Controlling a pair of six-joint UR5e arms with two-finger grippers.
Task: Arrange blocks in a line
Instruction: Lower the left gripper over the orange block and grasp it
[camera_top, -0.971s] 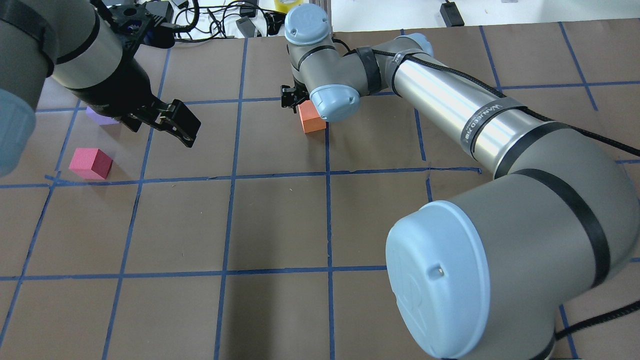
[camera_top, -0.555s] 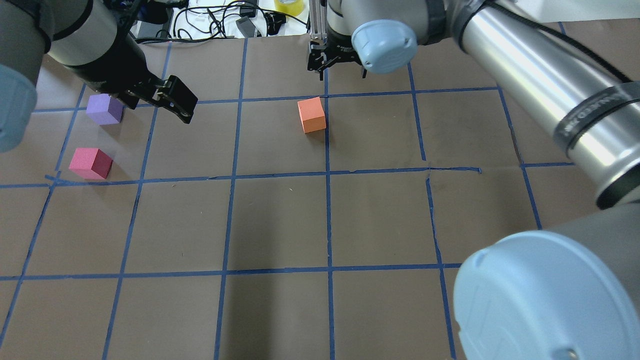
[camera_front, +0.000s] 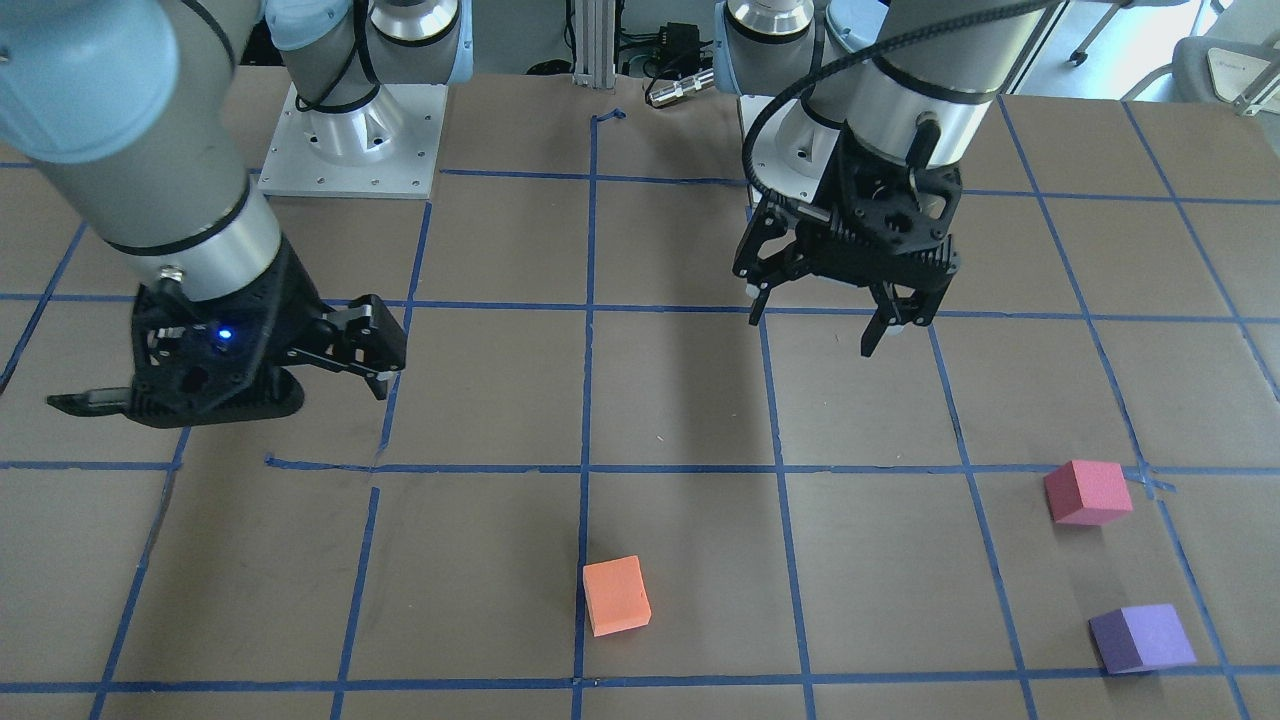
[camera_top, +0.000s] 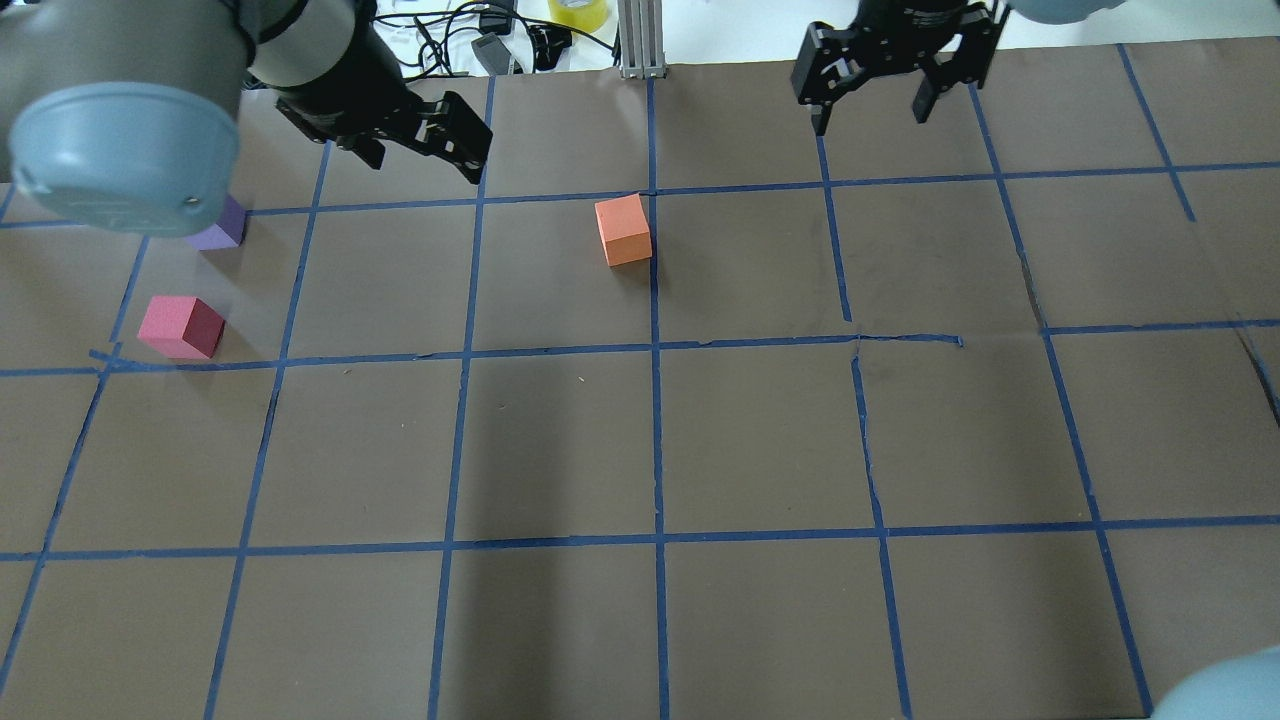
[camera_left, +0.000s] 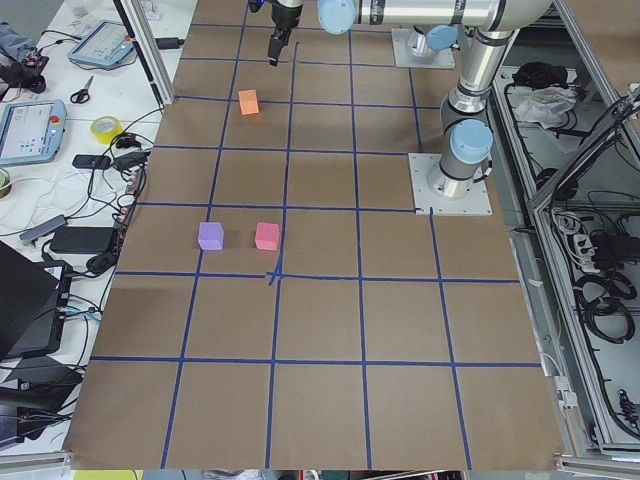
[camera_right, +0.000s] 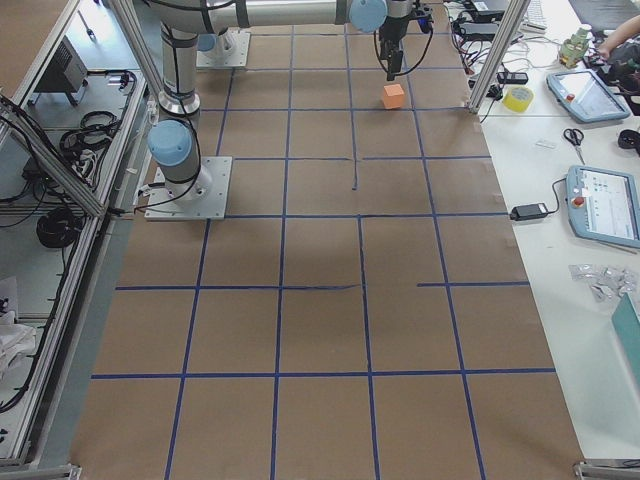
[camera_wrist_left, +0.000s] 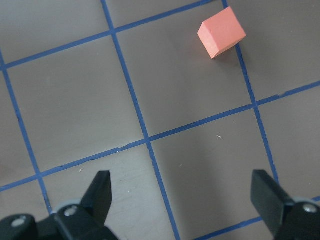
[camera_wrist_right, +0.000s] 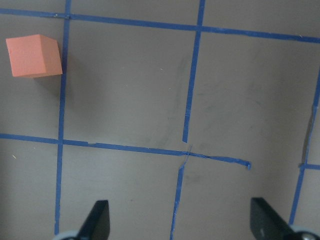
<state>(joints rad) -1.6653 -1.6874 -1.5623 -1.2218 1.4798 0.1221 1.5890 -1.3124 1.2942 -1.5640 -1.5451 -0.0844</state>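
The orange block (camera_top: 622, 228) sits on a blue tape line at the far middle of the table; it also shows in the front view (camera_front: 615, 595) and both wrist views (camera_wrist_left: 221, 31) (camera_wrist_right: 34, 55). The pinkish red block (camera_top: 180, 327) (camera_front: 1087, 492) and the purple block (camera_top: 225, 225) (camera_front: 1142, 638) sit close together at the far left; my left elbow partly hides the purple one from overhead. My left gripper (camera_top: 420, 155) (camera_front: 812, 333) (camera_wrist_left: 182, 195) is open, empty and raised between the purple and orange blocks. My right gripper (camera_top: 868, 122) (camera_front: 215, 397) (camera_wrist_right: 182, 220) is open, empty and raised to the right of the orange block.
The brown table (camera_top: 560, 450) carries a grid of blue tape. Cables, a yellow tape roll (camera_top: 575, 10) and a metal post (camera_top: 640, 40) lie beyond its far edge. The arm bases (camera_front: 350, 140) stand at the robot's side.
My right gripper, which was down at the orange block, has lifted and moved away to the right. My left gripper has moved right, away from the purple block. The blocks have not moved.
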